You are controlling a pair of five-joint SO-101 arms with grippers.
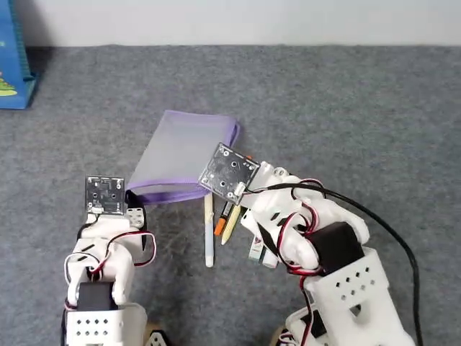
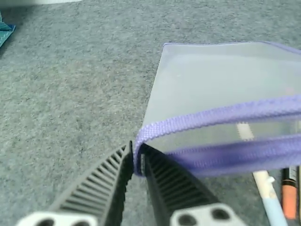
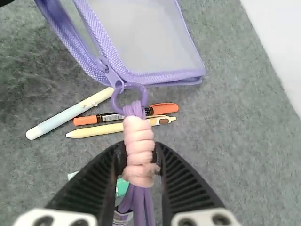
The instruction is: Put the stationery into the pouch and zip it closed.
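Observation:
A translucent purple pouch (image 1: 186, 153) lies on the grey carpet, its mouth facing the arms. My left gripper (image 2: 137, 162) is shut on the pouch's (image 2: 221, 80) near corner, pinching the purple zip tape. My right gripper (image 3: 139, 155) is shut on the pink knotted cord (image 3: 138, 141) tied to the zip's ring pull (image 3: 128, 98), at the pouch's (image 3: 136, 37) other end. Outside the pouch lie a pale blue pen (image 3: 70, 115), an orange marker (image 3: 124, 114) and a yellow pen (image 3: 117, 127). In the high view they lie (image 1: 209, 231) just below the right wrist camera (image 1: 229, 173).
A small white-and-green item (image 1: 258, 251) lies beside the right arm. A blue box (image 1: 11, 65) stands at the far left edge. A white wall borders the carpet at the back. Open carpet stretches to the right of the pouch and behind it.

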